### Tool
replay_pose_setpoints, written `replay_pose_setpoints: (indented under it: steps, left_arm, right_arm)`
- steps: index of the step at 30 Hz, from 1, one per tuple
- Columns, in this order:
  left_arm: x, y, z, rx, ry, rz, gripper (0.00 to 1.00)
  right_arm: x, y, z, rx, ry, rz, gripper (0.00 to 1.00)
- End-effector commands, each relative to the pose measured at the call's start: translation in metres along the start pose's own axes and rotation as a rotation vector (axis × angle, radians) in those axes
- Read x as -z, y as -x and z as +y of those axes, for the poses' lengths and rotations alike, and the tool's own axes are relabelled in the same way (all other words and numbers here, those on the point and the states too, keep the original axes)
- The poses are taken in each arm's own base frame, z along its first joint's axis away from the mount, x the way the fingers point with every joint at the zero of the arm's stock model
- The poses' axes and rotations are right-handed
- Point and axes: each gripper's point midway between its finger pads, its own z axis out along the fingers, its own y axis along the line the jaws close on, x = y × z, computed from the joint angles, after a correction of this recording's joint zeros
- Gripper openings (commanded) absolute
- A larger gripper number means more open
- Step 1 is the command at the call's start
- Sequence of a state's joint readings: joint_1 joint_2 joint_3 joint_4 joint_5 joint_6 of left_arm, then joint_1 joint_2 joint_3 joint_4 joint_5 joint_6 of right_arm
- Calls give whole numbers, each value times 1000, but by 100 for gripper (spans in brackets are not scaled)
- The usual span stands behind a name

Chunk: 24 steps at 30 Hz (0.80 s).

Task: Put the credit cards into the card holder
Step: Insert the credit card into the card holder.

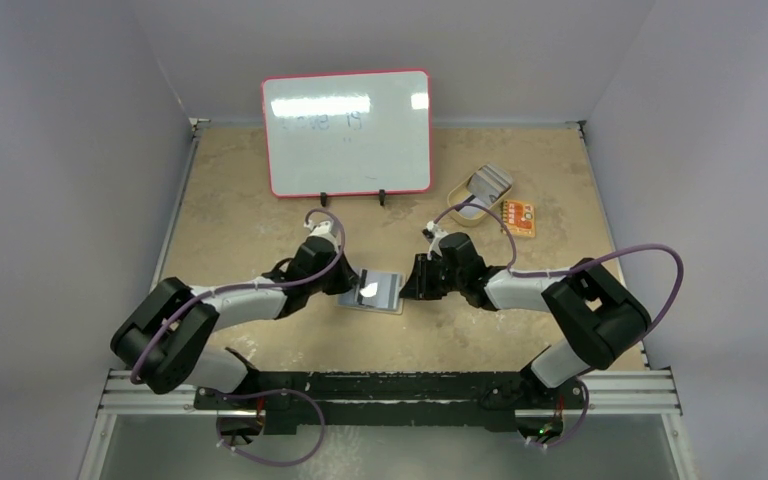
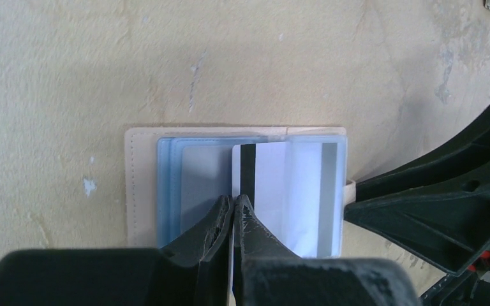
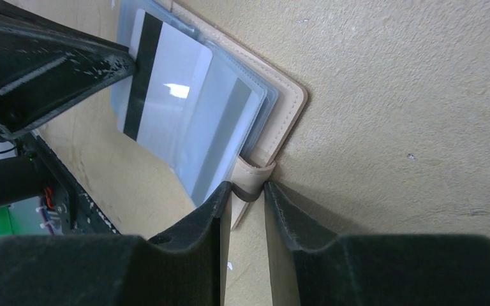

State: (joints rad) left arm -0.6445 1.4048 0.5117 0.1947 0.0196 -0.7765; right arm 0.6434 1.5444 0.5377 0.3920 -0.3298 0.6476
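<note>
Card-insert step: left hand (image 2: 233,201) is clenched on the striped end of a white credit card (image 2: 271,185) lying over the clear sleeves of the open card holder (image 2: 139,191), mid-table (image 1: 250,200). The right hand (image 3: 247,191) straddles its snap tab (image 3: 252,173), so pin the tab and keep the card flat and square to the sleeve mouth. Left wrist view shows alignment, right wrist the tab; only the top view shows more cards (image 1: 490,182) at the tan dish (image 1: 460,213), back right.

Tan card holder (image 2: 131,185) — black-striped white card (image 2: 269,191)
</note>
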Motion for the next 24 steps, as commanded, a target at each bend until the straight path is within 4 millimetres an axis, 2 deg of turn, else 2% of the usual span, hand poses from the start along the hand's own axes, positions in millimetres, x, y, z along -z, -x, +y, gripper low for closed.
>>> replay_pose_setpoints:
  steps: [1, 7, 13, 17, 24]
  left_arm:
    - [-1, -1, -14, 131, -91, -47, 0]
    - [-9, -9, -15, 168, -108, -18, 0]
    - [-8, -11, -28, 208, -141, -21, 0]
    - [-8, -15, -27, 265, -132, -32, 0]
    - [-13, -18, -43, 266, -161, -18, 2]
  right_arm:
    - [0, 5, 3, -6, 4, -28, 28]
    - [0, 5, 3, -19, 0, -33, 27]
    - [-1, 6, 3, -37, 6, -41, 27]
    - [-1, 8, 4, -54, 10, -60, 25]
    - [-2, 8, 6, -78, 28, -66, 25]
